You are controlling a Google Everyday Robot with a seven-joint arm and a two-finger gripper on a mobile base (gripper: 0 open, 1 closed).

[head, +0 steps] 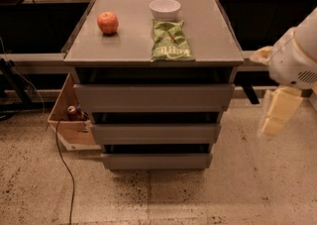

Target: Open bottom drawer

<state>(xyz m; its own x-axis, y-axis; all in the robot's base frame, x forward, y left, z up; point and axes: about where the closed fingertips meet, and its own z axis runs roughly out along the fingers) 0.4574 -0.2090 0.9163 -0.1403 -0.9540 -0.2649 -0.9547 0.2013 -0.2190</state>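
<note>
Speckled floor point(208, 196) lies open in front of a grey cabinet of 3 drawers, with the gripper point(278, 115) hanging off to its right.

Bare floor runs along the cabinet's front and right side; on the left a cardboard box point(67, 127) sits against the cabinet and a dark cable point(67, 169) trails over the floor. The bottom drawer point(157, 161) is lowest, just above the floor, its slim front facing the camera under a dark gap, below the middle drawer point(155, 133) and the taller top drawer point(153, 97). On the counter point(129, 45) rest an apple point(107, 22), a white bowl point(165, 8) and a green bag point(171, 40), all set back from the front edge except the bag, which nearly reaches it. The pale gripper hangs under the white arm point(297, 55), level with the upper 2 drawers, well apart from the cabinet and touching nothing; it is spread open.
</note>
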